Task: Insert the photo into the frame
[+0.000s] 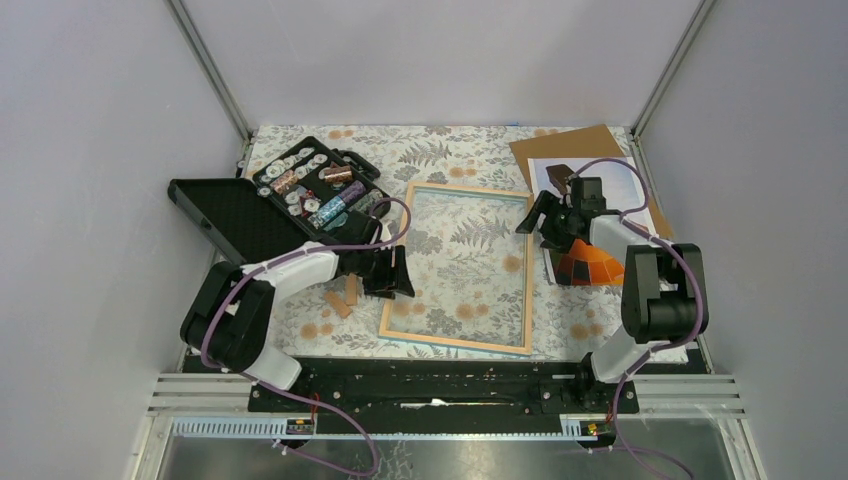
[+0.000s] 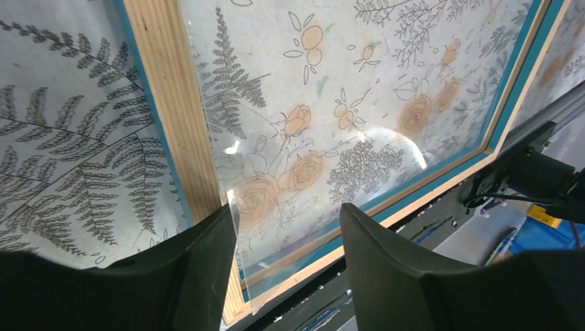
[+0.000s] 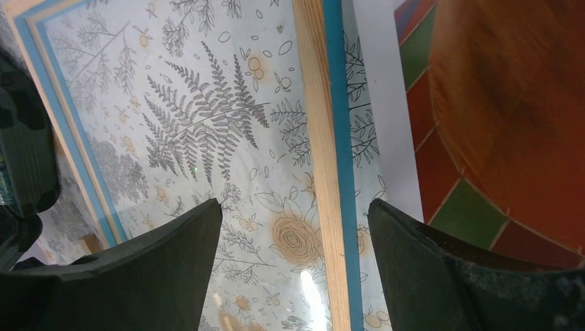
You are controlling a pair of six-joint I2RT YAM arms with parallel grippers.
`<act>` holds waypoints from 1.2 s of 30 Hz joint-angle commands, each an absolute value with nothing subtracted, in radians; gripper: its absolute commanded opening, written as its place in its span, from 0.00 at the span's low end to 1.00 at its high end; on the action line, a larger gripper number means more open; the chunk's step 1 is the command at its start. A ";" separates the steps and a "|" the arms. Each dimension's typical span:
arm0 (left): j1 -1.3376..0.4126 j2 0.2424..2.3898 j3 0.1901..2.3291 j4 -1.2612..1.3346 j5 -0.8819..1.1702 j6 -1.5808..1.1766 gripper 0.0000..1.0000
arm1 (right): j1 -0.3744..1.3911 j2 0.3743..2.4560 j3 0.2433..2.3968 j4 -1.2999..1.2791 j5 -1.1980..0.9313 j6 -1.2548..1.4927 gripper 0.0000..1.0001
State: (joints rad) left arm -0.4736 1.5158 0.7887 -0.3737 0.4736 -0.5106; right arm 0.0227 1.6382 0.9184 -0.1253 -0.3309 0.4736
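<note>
Looking down on the frame (image 1: 455,343) lying flat at mid-table, light wood rim facing up, with the floral cloth (image 1: 440,150) showing through its clear pane. Finding a thin blue edge running along the wood in both wrist views.

Finding the photo (image 1: 588,268) lying face up on the cloth just beside the frame's right rail and outside the frame. Seeing its orange-red balloon partly hiding under the right arm, and its far end overlapping a brown board (image 1: 570,145) in the back right corner. From the right wrist, seeing a narrow strip of cloth separating the photo's white margin from the rail.

Hovering the left gripper (image 1: 402,278) over the frame's left rail, toward its near end, holding nothing and keeping the 2 fingers (image 2: 200,269) moderately apart. Seeing 1 corner of the pane showing just beside the left-hand finger in the wrist view. Not telling whether pane and finger are touching.

Hanging the right gripper (image 1: 533,225) above the frame's right rail, toward the far corner, with jaws spreading wide and gripping nothing. Seeing the wood rail and its blue edge passing between the 2 fingers (image 3: 414,276). Not telling whether the tips are touching the frame.

Seeing a black case (image 1: 320,185) of small parts lying open at the far left, lid folding out toward the left wall. Spotting small wooden pieces (image 1: 345,295) lying on the cloth between the left arm and the frame.
</note>
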 commanded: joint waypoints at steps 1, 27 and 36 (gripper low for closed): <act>-0.471 1.478 0.816 -0.378 0.317 -0.500 0.65 | 0.038 1.664 0.945 -0.104 -0.291 0.476 0.83; -0.558 1.506 1.008 -0.490 0.027 -0.518 0.95 | 0.064 1.714 0.937 -0.100 -0.287 0.441 0.64; -0.579 1.600 0.986 -0.424 0.006 -0.540 0.96 | 0.073 1.736 0.919 -0.046 -0.321 0.460 0.62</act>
